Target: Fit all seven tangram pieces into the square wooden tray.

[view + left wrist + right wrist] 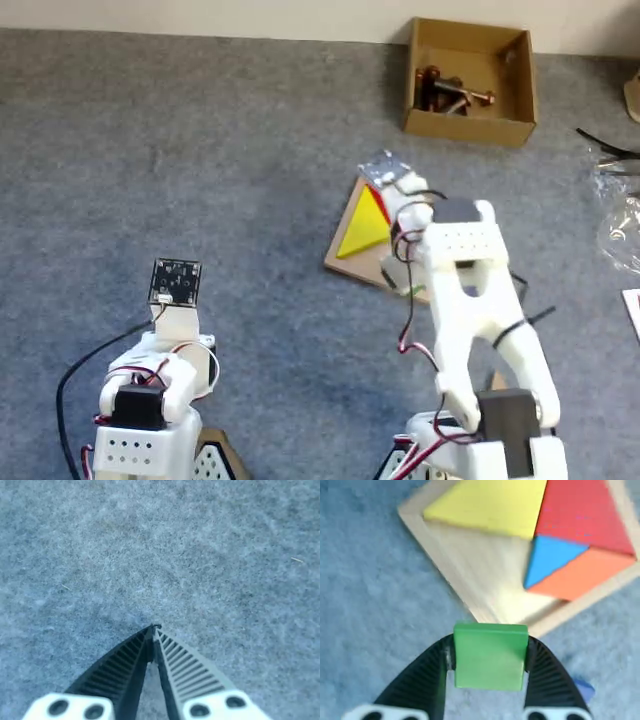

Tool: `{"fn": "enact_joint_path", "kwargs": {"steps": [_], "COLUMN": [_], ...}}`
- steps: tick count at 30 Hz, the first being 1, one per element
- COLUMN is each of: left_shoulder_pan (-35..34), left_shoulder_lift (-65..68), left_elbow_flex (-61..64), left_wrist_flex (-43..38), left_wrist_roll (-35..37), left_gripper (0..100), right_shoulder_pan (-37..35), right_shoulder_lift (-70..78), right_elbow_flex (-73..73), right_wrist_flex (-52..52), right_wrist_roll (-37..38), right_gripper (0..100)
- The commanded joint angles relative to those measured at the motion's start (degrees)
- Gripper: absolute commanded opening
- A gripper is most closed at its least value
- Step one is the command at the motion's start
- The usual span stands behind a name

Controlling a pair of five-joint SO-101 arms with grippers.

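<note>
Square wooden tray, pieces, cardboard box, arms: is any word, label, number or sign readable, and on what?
None can be read. The square wooden tray, the green square wooden piece in the right end effector and the brown cardboard box bear no legible print.

Left arm (150, 400): folded back close to base, wrist tipped downward. Left claw (152, 629): closed, ribbed fingers (125, 662) pressed together at tips. Right arm (480, 310): stretched forward, reaching well past left arm, wrist bent down. Right claw (490, 647): clamped on green piece (491, 657), one finger on each opposite side.
</note>
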Motion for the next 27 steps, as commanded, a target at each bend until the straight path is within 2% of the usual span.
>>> {"fn": "enact_joint_path", "kwargs": {"steps": [1, 9, 13, 19, 27], "left_shoulder_pan": [0.9, 0.9, 0.9, 0.9, 0.9], "left_shoulder_lift": [-0.4, -0.4, -0.4, -0.4, -0.4], "left_elbow_flex": [1.1, 1.1, 1.1, 1.1, 1.1], "left_wrist_flex": [-0.1, -0.1, -0.1, -0.1, -0.1], "left_wrist_roll": [0.4, 0.4, 0.4, 0.4, 0.4], "left_gripper": [1, 1, 1, 1, 1], "right_shoulder_pan": [-1.0, -1.2, -2.9, -3.6, -3.7], "right_shoulder_lift": [4.6, 16.2, 18.0, 19.1, 19.1], "right_elbow_flex": [-7.5, -16.1, -17.3, -17.1, -17.4], "right_wrist_flex": [0.1, 0.2, 0.0, -3.4, -3.6], "right_wrist_roll": [-2.4, -5.1, -5.8, -13.1, -13.6], "right_gripper": [9.1, 9.1, 9.1, 9.1, 9.1]}}
